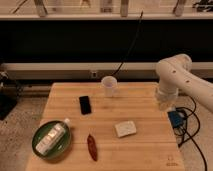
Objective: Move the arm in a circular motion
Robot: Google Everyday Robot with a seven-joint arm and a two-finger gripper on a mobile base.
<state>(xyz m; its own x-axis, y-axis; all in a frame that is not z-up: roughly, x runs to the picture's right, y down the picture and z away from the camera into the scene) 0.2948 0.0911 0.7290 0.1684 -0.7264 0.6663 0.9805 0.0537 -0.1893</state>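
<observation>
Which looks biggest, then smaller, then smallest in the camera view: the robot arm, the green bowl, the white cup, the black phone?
1. arm, its gripper hanging by the right edge of the table
2. green bowl
3. white cup and black phone: too alike to rank, and the cup sits farther back.

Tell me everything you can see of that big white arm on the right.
The arm is large and white and looks like smooth plastic. It is built of thick rounded tubes speckled with small dark dots. It enters from the right edge of the view, rises to a bulbous elbow joint, then turns steeply downward. Its short tapered end, the gripper, hangs at the right edge of the wooden table. Whether it touches the tabletop cannot be told.
</observation>
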